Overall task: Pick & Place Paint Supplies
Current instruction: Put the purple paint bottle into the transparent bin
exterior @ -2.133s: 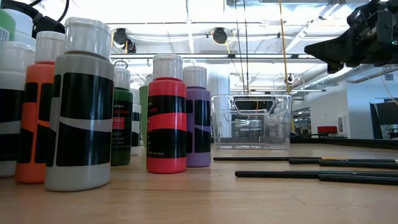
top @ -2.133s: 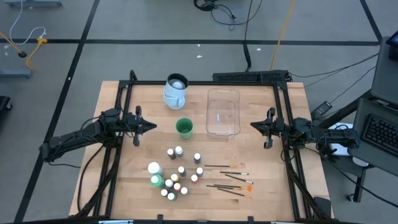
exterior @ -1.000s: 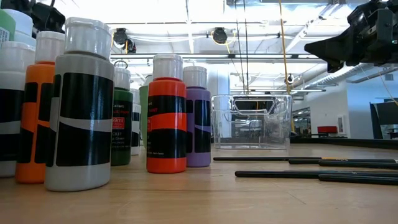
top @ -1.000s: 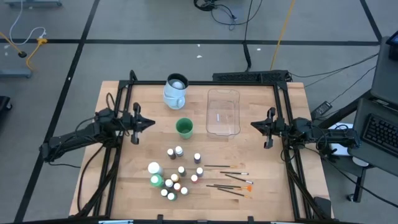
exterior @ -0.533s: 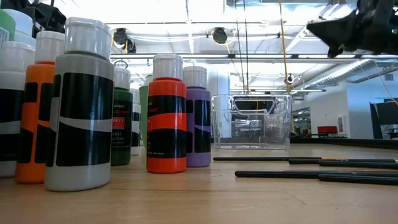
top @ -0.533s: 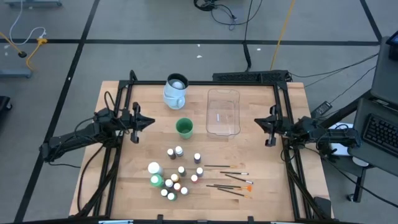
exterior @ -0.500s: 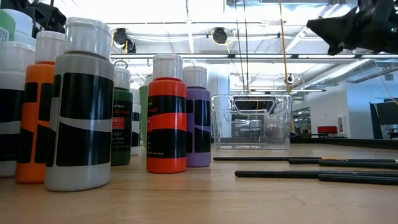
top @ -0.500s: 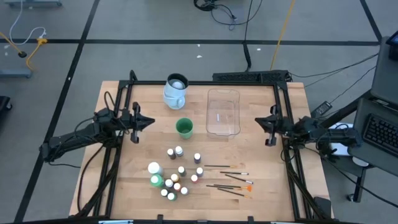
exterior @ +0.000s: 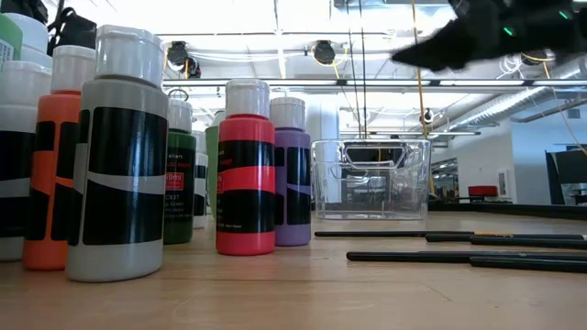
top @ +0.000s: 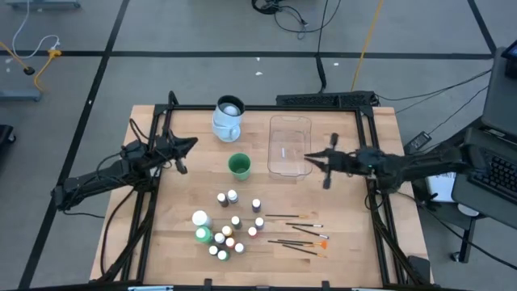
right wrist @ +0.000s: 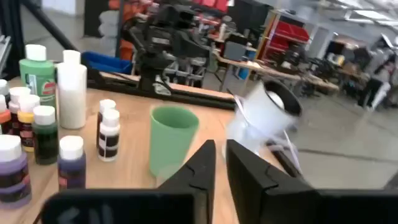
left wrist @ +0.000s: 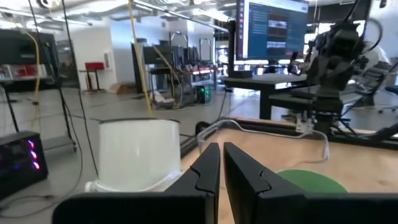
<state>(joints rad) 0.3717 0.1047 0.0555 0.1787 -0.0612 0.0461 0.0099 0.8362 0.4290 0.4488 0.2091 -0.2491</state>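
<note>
The paint supplies stand and lie on the near half of the wooden table. Several small paint bottles (top: 228, 230) stand on their bases in a cluster. With them stand a larger white bottle (top: 200, 217) and a green one (top: 203, 234). Several thin dark brushes (top: 299, 234) lie flat to their right. My right gripper (top: 309, 158) hovers level over the right rim of the clear tub (top: 288, 120), slightly open and holding nothing. My left gripper (top: 191, 144) stays by the left frame, shut and holding nothing, pointing toward the pale-blue jug (top: 229, 117).
A green cup (top: 239, 166) stands between the jug and the bottle cluster, left of the tub. Black frame rails (top: 153, 162) run along the table's left and right sides. Bare wood lies between the bottles and the tub.
My right gripper has risen and swung from the right frame toward the table's left, ending over the tub's right rim. My left gripper has risen and shifted a little and turned its tip toward the far edge, now aiming at the jug. Nothing on the table has moved.
</note>
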